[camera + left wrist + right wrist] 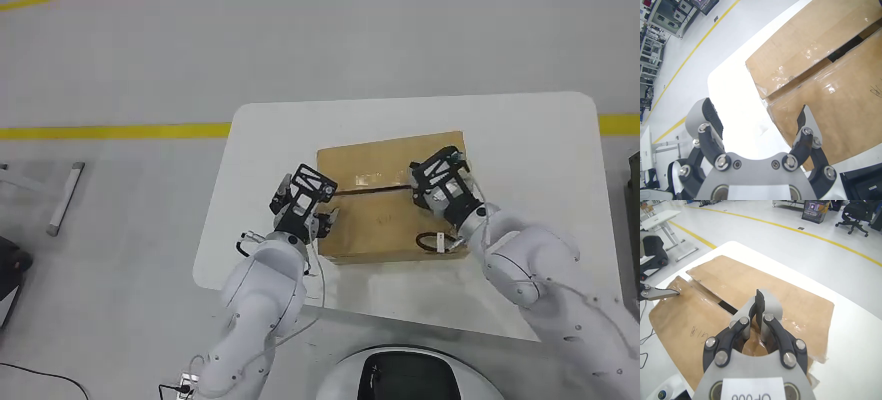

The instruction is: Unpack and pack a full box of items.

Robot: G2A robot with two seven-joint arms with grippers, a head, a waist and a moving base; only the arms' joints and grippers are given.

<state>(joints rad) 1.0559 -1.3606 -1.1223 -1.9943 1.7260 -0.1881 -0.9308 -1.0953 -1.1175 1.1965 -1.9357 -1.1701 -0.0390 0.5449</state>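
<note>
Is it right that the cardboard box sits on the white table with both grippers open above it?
Not quite: the right gripper is shut, poised over the centre seam of the box, as the right wrist view shows. The left gripper alone is open, at one end of the box. The box does sit on the white table.

White table [270, 150], rounded corners; cardboard box [375, 165] flat on it, about mid-table, closed on top save narrow dark slit along seam.

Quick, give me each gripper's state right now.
Left gripper: open, holding nothing, at the edge of the box.
Right gripper: shut, holding nothing, over the box.
</note>
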